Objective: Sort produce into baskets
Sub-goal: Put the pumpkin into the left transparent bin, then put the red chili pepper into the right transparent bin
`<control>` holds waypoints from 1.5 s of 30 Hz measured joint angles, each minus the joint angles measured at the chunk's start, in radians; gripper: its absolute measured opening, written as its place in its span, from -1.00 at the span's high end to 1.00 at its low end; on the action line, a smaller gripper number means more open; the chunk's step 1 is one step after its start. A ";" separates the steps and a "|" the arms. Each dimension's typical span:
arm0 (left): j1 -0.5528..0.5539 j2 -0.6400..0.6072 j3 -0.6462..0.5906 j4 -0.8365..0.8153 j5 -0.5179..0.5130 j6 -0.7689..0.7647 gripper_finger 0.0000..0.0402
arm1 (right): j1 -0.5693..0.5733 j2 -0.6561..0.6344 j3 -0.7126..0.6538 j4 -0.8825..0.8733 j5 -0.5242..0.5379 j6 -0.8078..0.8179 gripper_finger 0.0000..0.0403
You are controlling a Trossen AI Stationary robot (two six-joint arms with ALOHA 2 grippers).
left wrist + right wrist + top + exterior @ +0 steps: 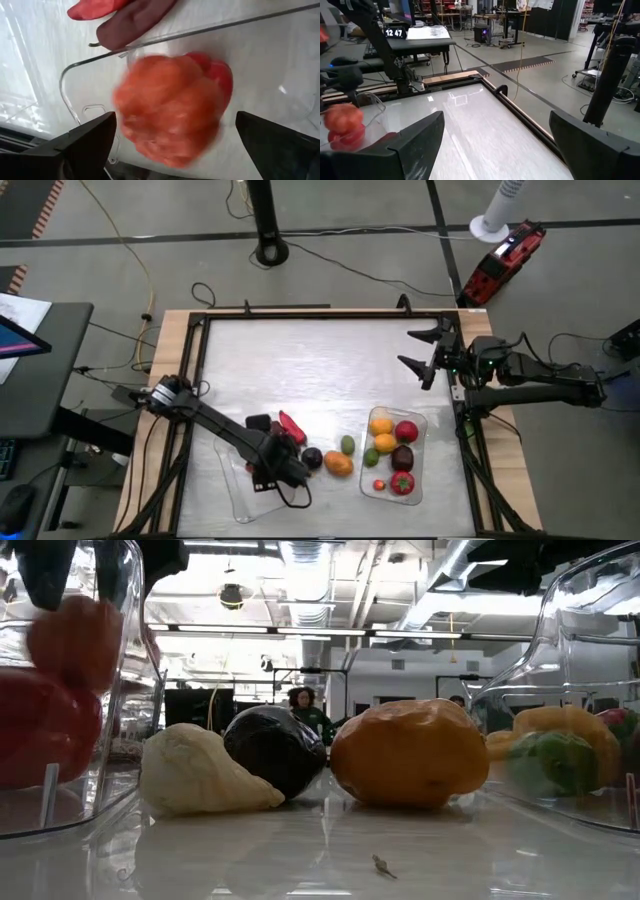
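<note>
The right basket (420, 478), lower right of the high view, already holds about six pieces: orange, red, green and dark ones. The left basket (238, 492), lower left, looks nearly empty, with the left gripper (285, 470) over its upper part; in the left wrist view its fingers stand wide apart around a blurred red-orange piece (172, 107) they do not seem to clamp. Between the baskets remain a red piece (291, 426), a dark plum-like one (312, 458), an orange one (338, 464) and a green one (347, 445). The right gripper (428, 352) waits upper right, spread open and empty. By my reckoning, roughly half is sorted.
</note>
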 joint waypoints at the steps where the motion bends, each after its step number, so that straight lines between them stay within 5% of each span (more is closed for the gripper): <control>1: 0.003 -0.005 0.000 0.001 0.004 0.005 -0.98 | 0.000 0.000 0.000 -0.001 0.000 0.000 -0.92; 8: 0.025 -0.090 0.000 0.016 -0.066 -0.015 -0.97 | 0.000 0.000 0.000 -0.002 0.000 -0.003 -0.92; 15: 0.119 -0.116 -0.018 0.262 -0.211 0.150 -0.97 | 0.000 0.000 0.000 0.012 0.000 -0.003 -0.92; 24: 0.236 -0.114 -0.196 0.638 -0.054 0.411 -0.97 | 0.000 0.001 0.000 -0.002 0.000 -0.008 -0.92; 29: 0.246 -0.116 -0.228 0.638 -0.077 0.510 -0.97 | 0.000 0.001 0.000 -0.003 0.000 -0.015 -0.92; 45: 0.350 -0.053 -0.264 0.625 0.068 0.553 -0.75 | 0.001 0.015 0.000 0.027 0.000 -0.012 -0.92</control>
